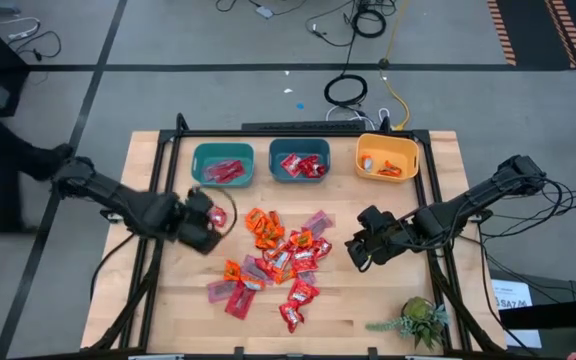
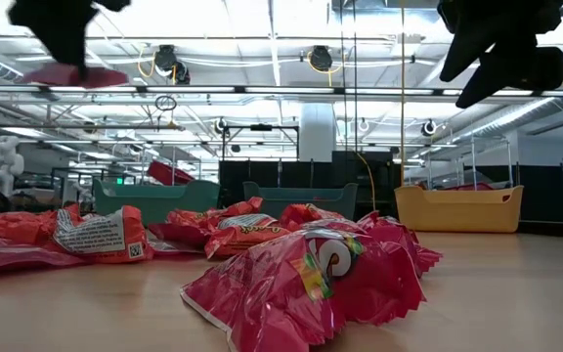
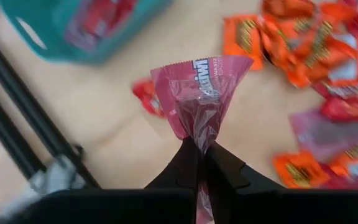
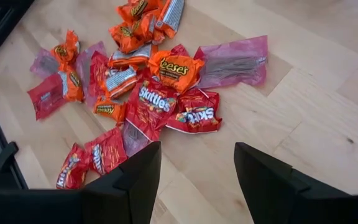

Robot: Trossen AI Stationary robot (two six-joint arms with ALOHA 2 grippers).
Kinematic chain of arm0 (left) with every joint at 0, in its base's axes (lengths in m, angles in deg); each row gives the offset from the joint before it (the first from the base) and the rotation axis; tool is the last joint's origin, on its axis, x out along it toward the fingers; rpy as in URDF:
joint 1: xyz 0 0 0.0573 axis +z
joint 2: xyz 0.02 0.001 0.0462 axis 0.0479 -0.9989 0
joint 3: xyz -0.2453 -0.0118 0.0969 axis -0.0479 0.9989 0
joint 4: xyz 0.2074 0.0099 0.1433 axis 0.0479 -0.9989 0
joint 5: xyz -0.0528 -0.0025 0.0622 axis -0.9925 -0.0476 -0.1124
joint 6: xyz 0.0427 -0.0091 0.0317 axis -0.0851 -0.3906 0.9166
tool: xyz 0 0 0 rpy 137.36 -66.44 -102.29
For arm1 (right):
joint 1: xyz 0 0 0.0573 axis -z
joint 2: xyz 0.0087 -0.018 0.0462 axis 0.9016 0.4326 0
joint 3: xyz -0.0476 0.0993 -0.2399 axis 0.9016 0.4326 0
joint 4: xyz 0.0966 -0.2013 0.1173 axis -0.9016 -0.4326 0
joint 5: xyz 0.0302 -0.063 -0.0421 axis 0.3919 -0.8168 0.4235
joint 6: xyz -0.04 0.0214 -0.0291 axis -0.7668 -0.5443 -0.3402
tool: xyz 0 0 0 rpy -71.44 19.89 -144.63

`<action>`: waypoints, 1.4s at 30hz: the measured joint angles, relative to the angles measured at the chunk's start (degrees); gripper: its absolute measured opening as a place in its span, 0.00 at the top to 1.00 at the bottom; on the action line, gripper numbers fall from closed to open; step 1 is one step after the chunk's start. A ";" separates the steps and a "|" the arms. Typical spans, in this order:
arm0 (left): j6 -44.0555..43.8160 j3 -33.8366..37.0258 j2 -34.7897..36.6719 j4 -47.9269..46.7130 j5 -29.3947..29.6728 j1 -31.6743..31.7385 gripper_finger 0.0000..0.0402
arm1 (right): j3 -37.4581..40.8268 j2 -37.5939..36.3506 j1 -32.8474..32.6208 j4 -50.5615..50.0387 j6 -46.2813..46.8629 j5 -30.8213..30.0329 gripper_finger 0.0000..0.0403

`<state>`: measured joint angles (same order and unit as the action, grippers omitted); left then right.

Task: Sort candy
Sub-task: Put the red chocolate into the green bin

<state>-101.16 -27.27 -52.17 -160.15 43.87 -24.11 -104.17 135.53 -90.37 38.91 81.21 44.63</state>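
Now the left tool [image 3: 201, 152] is pinched together on a pinkish-mauve, crinkled shiny sweet wrapper [image 3: 201, 93], holding it above the pale wooden desk [image 1: 368, 300] near the left teal plastic bin [image 1: 222, 165]. At three o'clock from it lies the heap of small flat red, orange and mauve wrapped candy [image 1: 278, 255]. Beyond that, the right tool [image 4: 197, 174] hovers with fingers apart.

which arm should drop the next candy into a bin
Left. Its gripper is shut on a pinkish-mauve candy near the left teal bin. The right gripper hangs open and empty beside the pile.
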 joint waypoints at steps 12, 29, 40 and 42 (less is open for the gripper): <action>44.31 0.00 0.97 13.42 -0.36 32.35 0.96 | 0.00 0.00 0.08 0.11 4.90 -5.73 0.51; 74.35 0.00 -6.47 27.11 -14.09 61.25 0.92 | 0.00 0.02 0.13 0.13 15.28 -9.92 0.51; 77.04 0.00 -8.71 27.72 -14.57 64.03 0.82 | 0.00 0.02 0.13 0.37 16.37 -9.97 0.51; 77.04 0.00 -8.71 27.82 -14.57 64.23 0.80 | 0.00 0.02 0.13 0.37 16.38 -9.97 0.51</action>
<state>-24.12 -27.27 -60.88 -132.33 29.30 40.13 -104.17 135.56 -90.24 39.28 97.59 34.66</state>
